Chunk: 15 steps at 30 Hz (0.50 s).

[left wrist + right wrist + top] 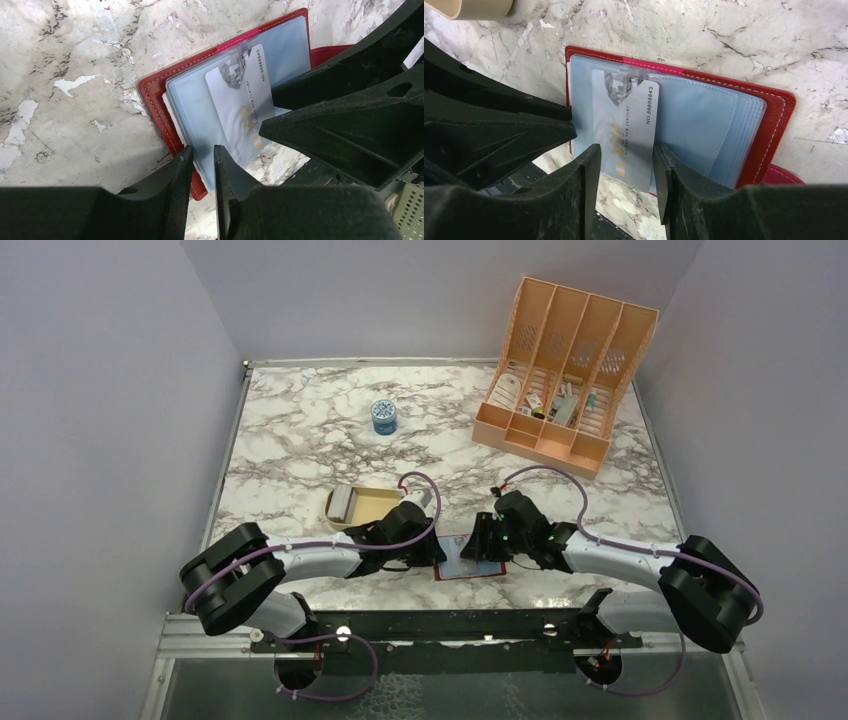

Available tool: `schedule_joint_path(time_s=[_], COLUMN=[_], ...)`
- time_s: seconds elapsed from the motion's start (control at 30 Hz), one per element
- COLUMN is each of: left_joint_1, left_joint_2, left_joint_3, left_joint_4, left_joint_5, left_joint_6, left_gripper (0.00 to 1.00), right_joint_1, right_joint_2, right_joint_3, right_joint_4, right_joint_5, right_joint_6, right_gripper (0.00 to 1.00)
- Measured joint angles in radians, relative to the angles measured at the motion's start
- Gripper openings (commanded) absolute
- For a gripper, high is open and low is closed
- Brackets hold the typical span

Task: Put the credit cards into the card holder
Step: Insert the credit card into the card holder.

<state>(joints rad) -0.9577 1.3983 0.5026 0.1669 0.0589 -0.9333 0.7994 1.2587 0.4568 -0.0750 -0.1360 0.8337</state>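
While I am looking from above, my left gripper [425, 552] and my right gripper [487, 538] are hanging close together over the card holder [462, 567], which is lying open on the marble table [300, 430] between them. More cards [341, 504] are sitting in the tan tray [375, 508] just beyond my left gripper.

From my left wrist, my fingers [184, 165] are standing nearly together at the near edge of the red holder [155, 95]. Whether they are pinching it I cannot tell.

From my right wrist, my fingers [591, 165] are closing on a silver credit card [629, 120] at its long edges. Its far end is lying partly under a pale blue pocket [704, 120].
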Motion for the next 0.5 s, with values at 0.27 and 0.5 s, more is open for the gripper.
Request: schedule_joint_path(time_s=[0.27,0.5], left_joint_1=[0.0,0.0], left_joint_2=[0.001,0.009], left_joint_3=[0.0,0.0], left_joint_4=[0.002,0.004], left_joint_5=[0.001,0.001], left_joint_6=[0.0,0.0], left_gripper=[0.25,0.25], right_joint_1=[0.0,0.0], right_joint_2=[-0.01,-0.01], right_joint_3=[0.014,0.018], right_joint_4=[-0.063,-0.09], right_joint_5=[0.005,0.007], right_joint_6=[-0.001,-0.006], right_gripper=[0.32,0.22])
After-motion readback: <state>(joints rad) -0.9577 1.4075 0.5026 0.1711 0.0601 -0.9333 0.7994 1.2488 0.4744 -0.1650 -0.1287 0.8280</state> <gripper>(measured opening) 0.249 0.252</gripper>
